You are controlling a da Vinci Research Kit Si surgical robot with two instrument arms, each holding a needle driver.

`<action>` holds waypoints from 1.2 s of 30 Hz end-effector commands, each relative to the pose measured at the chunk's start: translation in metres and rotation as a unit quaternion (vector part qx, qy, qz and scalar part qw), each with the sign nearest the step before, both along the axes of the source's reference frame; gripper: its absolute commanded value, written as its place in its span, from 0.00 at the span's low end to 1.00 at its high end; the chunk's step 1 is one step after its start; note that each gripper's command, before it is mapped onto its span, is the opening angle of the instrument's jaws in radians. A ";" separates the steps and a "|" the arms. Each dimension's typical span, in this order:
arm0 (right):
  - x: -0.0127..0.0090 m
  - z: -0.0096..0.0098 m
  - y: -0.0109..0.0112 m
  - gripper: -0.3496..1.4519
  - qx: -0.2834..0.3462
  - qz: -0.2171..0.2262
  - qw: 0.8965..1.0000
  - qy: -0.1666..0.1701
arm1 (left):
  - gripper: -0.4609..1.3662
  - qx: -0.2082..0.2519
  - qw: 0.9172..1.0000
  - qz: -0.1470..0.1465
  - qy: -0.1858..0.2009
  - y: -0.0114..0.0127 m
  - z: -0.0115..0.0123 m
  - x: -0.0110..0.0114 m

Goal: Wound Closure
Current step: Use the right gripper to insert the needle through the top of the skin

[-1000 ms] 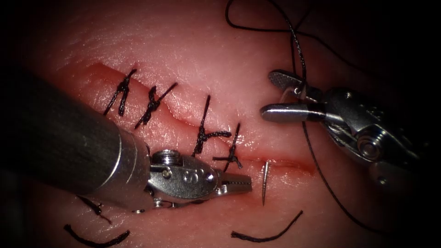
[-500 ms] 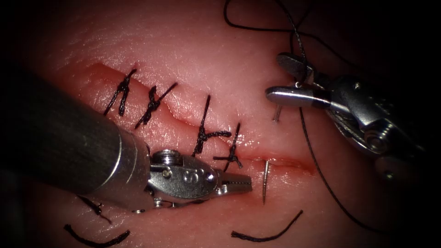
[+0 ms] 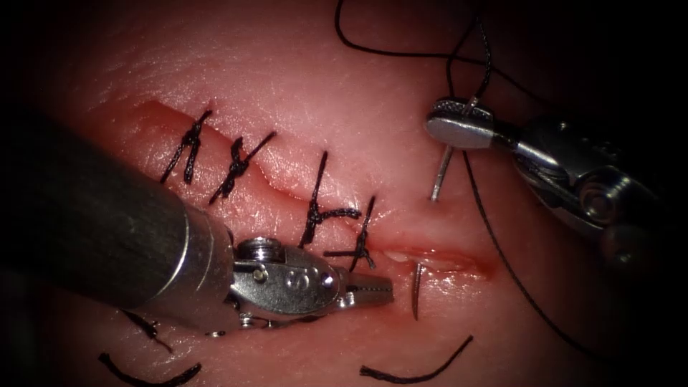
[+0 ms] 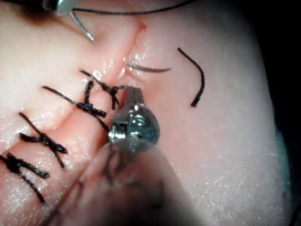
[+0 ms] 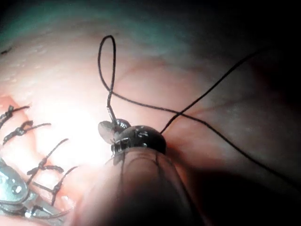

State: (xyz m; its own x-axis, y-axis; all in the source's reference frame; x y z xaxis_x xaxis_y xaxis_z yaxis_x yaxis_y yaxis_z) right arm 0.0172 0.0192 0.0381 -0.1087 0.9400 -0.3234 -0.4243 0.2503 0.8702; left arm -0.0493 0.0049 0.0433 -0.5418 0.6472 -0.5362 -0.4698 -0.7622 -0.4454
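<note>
My right tool (image 3: 436,118) has its jaws shut on the curved needle (image 3: 440,175) close to its tail, where the black thread (image 3: 502,251) joins. From there the needle goes down into the tissue (image 3: 322,86) just above the right end of the cut (image 3: 451,259). Its tip (image 3: 416,294) sticks out below the cut. My left tool (image 3: 385,289) lies just left of that tip, jaws shut with nothing in them. The left wrist view shows my left tool (image 4: 131,92) by the needle tip (image 4: 150,69). The right wrist view shows my right tool (image 5: 109,129) with the thread (image 5: 106,61) looping away.
Several tied black stitches (image 3: 315,208) close the cut to the left of the needle. Cut thread ends lie on the near tissue (image 3: 416,373) (image 3: 150,376). The thread loops loosely at the upper right (image 3: 401,51). Red fluid sits in the cut's open right end.
My right tool's jaws, open around the needle's tail a second ago, have shut on it and lifted it up and right. More of the tail shaft shows above the tissue. The left tool stayed put.
</note>
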 end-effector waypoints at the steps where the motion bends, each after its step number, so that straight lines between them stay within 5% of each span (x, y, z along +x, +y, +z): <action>1: 0.0000 0.0003 -0.0001 0.00 0.036 0.003 0.999 -0.009 | 0.06 0.002 1.000 0.002 -0.002 0.0000 0.0000 0.0000; 12: 0.0014 0.0021 -0.0038 0.00 0.143 -0.013 0.989 0.031 | 0.06 0.002 1.000 0.002 -0.002 0.0001 0.0000 -0.0001; 25: 0.0031 0.0023 -0.0075 0.00 0.177 -0.027 0.982 0.062 | 0.06 0.002 1.000 0.001 -0.003 0.0002 0.0000 -0.0001; 36: 0.0031 0.0026 -0.0084 0.00 0.182 -0.029 0.980 0.067 | 0.06 0.002 1.000 0.001 -0.003 0.0002 0.0000 -0.0002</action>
State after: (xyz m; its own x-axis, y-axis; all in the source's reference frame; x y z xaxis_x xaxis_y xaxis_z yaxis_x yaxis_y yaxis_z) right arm 0.0203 0.0108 0.0406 -0.0699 0.9963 0.0494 -0.2906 -0.0677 0.9544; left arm -0.0494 0.0051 0.0432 -0.5394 0.6486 -0.5370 -0.4702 -0.7611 -0.4469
